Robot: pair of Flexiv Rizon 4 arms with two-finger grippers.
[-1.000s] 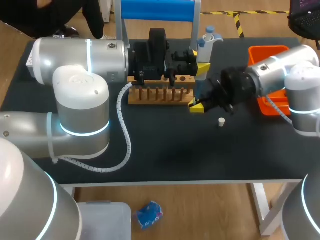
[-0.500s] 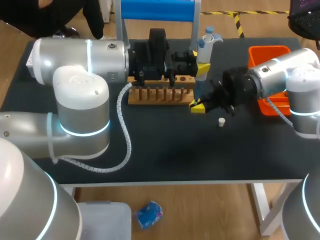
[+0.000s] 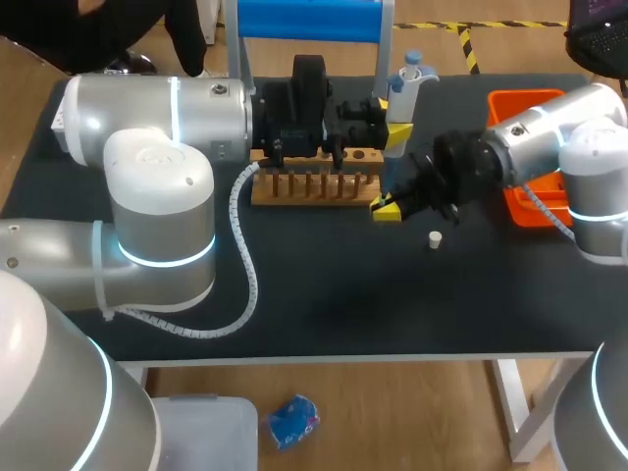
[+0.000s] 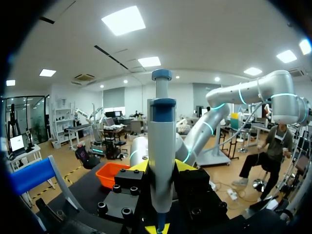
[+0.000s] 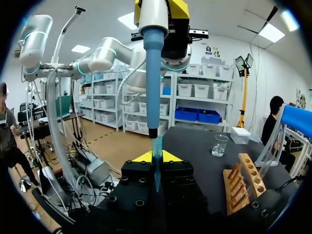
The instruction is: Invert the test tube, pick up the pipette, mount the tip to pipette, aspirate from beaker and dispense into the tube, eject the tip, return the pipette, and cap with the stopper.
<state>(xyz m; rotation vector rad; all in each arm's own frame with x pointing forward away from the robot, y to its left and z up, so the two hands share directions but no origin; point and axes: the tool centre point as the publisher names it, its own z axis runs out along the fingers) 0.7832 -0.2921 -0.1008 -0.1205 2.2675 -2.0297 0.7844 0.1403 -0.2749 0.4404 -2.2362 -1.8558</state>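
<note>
My left gripper is shut on the white and blue pipette, holding it upright high above the table. The left wrist view has the pipette's body standing between the fingers. My right gripper sits right below, shut on a thin pale pipette tip. In the right wrist view the tip meets the lower end of the pipette's blue shaft. A small white stopper lies on the dark table in front of the right gripper. A clear beaker stands on the table beyond the rack.
An orange bin sits at the table's right, partly behind my right arm. A blue-topped frame stands at the table's back edge. My left arm's cable loops over the table in front of the rack.
My right arm's forearm barely moves. Both grippers keep their places and their holds.
</note>
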